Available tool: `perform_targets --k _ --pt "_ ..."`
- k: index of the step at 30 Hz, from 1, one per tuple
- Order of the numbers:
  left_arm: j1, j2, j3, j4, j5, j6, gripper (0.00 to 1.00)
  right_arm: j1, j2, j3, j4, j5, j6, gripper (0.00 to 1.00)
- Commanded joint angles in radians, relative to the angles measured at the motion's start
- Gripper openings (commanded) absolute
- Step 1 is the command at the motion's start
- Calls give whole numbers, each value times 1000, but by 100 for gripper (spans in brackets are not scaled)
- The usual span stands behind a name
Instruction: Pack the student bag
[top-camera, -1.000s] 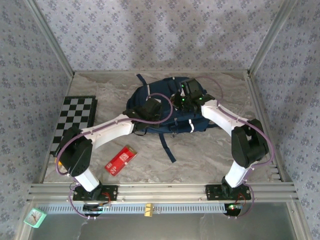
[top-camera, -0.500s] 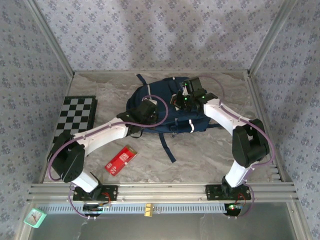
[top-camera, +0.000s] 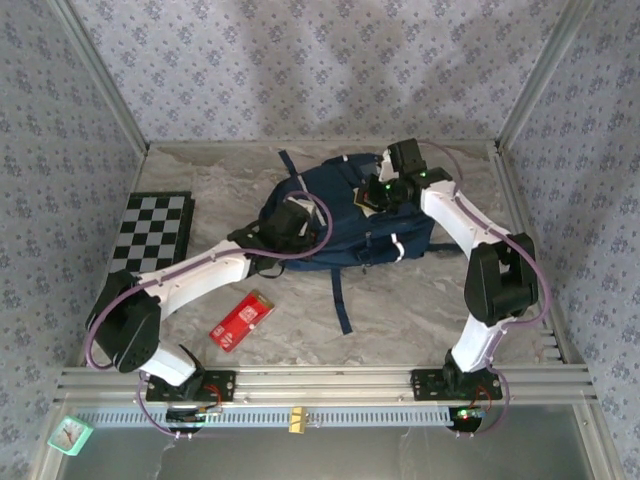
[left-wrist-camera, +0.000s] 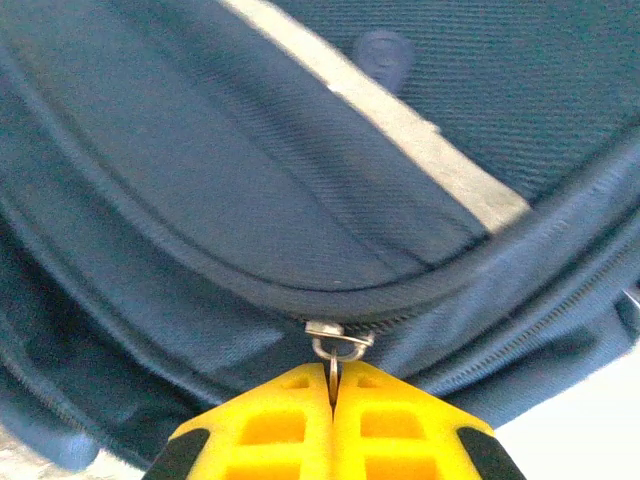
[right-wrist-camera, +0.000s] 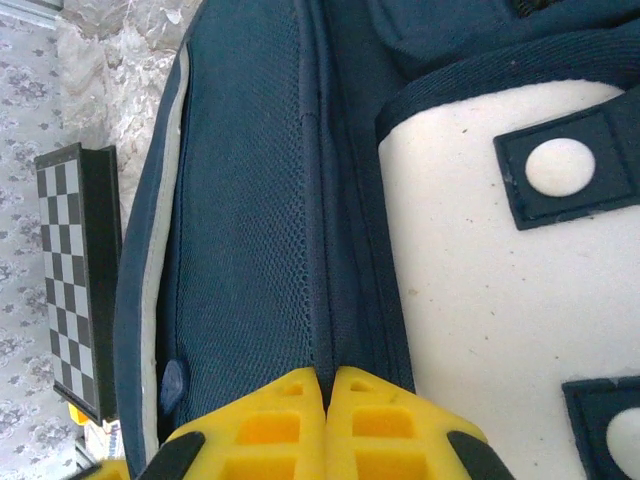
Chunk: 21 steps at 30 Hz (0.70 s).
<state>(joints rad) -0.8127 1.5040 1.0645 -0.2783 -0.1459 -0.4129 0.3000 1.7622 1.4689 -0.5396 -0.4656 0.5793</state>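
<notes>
The navy-blue student bag (top-camera: 350, 215) with white trim lies at the back middle of the marble table, straps trailing toward the front. My left gripper (top-camera: 283, 222) sits at the bag's left side, shut on a metal zipper pull (left-wrist-camera: 334, 352) that stands between its yellow fingers (left-wrist-camera: 280, 425). My right gripper (top-camera: 372, 192) is at the bag's upper right, shut on a fold of the bag's fabric (right-wrist-camera: 322, 330) beside the mesh panel. The white buckle patch (right-wrist-camera: 500, 260) lies to the right of that fold.
A black-and-white chessboard (top-camera: 150, 235) lies at the table's left edge. A red packet (top-camera: 241, 319) rests at the front left. A dark strap (top-camera: 338, 295) of the bag runs toward the front. Papered walls and metal posts close in the back and sides.
The right gripper has moved back and to the right with its hold, dragging the bag and stretching it that way. The left gripper has barely moved.
</notes>
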Motion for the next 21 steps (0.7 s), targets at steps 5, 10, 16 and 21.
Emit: perform_targets --k 5,10,16,21 --pt "-148 122 150 64 72 -70 0 -95 83 215 -56 -13 -96 13" --pt "-140 151 162 53 23 -71 0 -101 -11 107 -56 -42 -103 40" --pt "-125 131 121 62 15 -70 0 -107 -223 -167 -1 -27 -11 55" --pt "-124 135 114 98 37 -44 0 -53 -339 -393 152 -11 183 58"
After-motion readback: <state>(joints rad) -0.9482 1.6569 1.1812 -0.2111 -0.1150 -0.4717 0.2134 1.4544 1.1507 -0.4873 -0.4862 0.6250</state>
